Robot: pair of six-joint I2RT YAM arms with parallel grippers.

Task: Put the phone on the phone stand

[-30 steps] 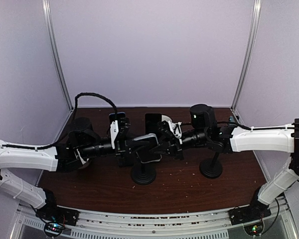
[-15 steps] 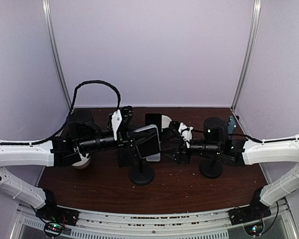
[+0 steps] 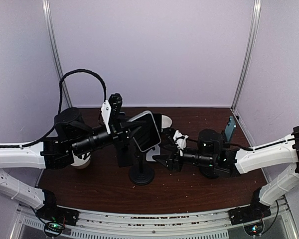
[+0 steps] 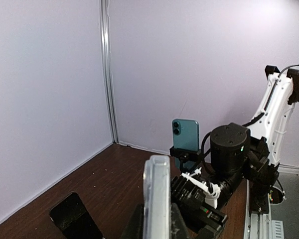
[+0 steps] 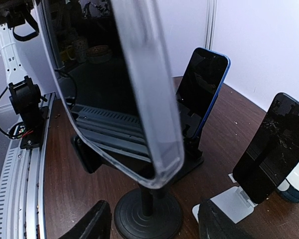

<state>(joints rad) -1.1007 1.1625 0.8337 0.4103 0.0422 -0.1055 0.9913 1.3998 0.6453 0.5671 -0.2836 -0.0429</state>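
Overhead, the left gripper (image 3: 131,133) is clamped on the phone (image 3: 145,131), gripping its left edge. The phone sticks out past the fingertips, tilted, with its dark screen facing up and toward the arms. The stand (image 3: 142,175) is just below and ahead of those fingertips, and its post rises to the phone's lower end. Whether the two touch cannot be told from this view. The right gripper (image 3: 161,160) is low beside the stand's post, jaws parted and holding nothing. The phone is above and just beyond its tips. A teal phone (image 3: 231,128) stands on a second mount well behind the right gripper, near that arm's wrist.

From the left wrist, the phone (image 4: 157,199) shows edge-on, upright between the two fingers (image 4: 134,226), which press on its flat faces. Straight ahead are the right arm (image 4: 229,149) and the teal phone (image 4: 185,135).

From the right wrist, the two fingers (image 5: 92,221) are spread wide with nothing gripped between them. The stand's base (image 5: 147,214) sits just ahead, between the tips. The phone (image 5: 109,84), in a clear case, looms above, its lower corner right over the post. Further ahead to the right, a blue phone (image 5: 202,84) leans on a black holder. A dark phone (image 5: 269,149) is propped on a white one.
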